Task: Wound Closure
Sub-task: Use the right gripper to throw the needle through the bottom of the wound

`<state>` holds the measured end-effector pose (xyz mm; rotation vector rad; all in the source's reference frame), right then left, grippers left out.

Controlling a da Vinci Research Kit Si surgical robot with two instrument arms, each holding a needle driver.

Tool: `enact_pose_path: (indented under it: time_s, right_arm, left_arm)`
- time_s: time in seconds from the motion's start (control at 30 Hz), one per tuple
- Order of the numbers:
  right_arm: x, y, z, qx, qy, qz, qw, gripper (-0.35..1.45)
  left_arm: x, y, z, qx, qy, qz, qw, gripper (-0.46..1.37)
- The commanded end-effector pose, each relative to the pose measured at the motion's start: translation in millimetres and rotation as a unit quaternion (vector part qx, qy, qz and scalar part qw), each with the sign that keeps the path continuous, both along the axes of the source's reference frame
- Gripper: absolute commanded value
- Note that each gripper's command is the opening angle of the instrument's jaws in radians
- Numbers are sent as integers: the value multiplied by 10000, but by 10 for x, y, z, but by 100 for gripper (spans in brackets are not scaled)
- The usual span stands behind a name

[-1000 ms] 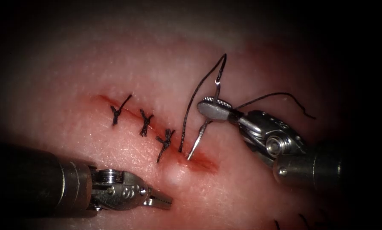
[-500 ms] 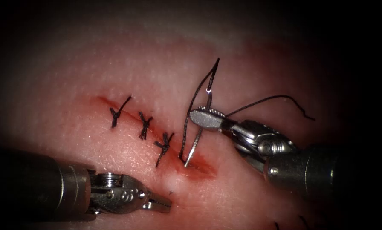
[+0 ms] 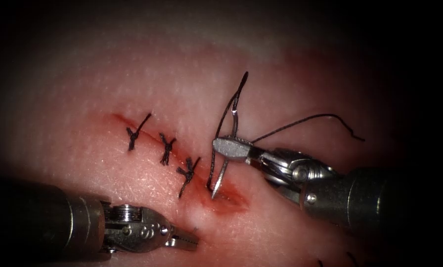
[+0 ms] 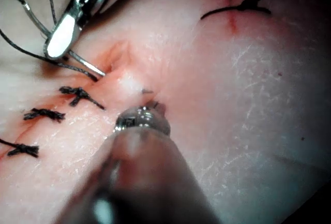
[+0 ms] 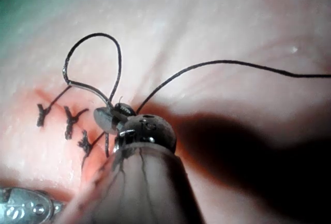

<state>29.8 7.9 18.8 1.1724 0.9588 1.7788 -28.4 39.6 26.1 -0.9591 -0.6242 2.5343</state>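
The left end effector [image 3: 184, 241] rests low on the left of the cut [image 3: 182, 158], its jaws together and holding nothing, right beside the needle's tip. Three knotted stitches [image 3: 168, 148] cross the cut's closed stretch. Beyond them, the needle [image 3: 226, 160] stands nearly upright, driven through the tissue at the open end of the cut, its tip emerging on the near side. The right end effector [image 3: 231, 148] is clamped on it near mid-curve, thread [image 3: 305, 121] looping behind. So steep a needle could twist in the jaws or tear the wound edge, and the slack loop could snag.
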Motion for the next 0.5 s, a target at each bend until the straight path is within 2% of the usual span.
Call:
enact_pose_path:
  time_s: [0.03,0.23,0.5]
  right_arm:
    - [1,-1,-1,96,41,-9,9999,-35]
    - [9,-19,-8,319,144,-35,9994,-35]
    - [32,-48,-19,502,189,-275,9982,-35]
  left_arm:
    - [0,1,0,22,-11,11,10000,-35]
    - [-2,3,-1,53,-7,-13,10000,-35]
    - [-7,15,-3,54,-44,16,10000,-35]
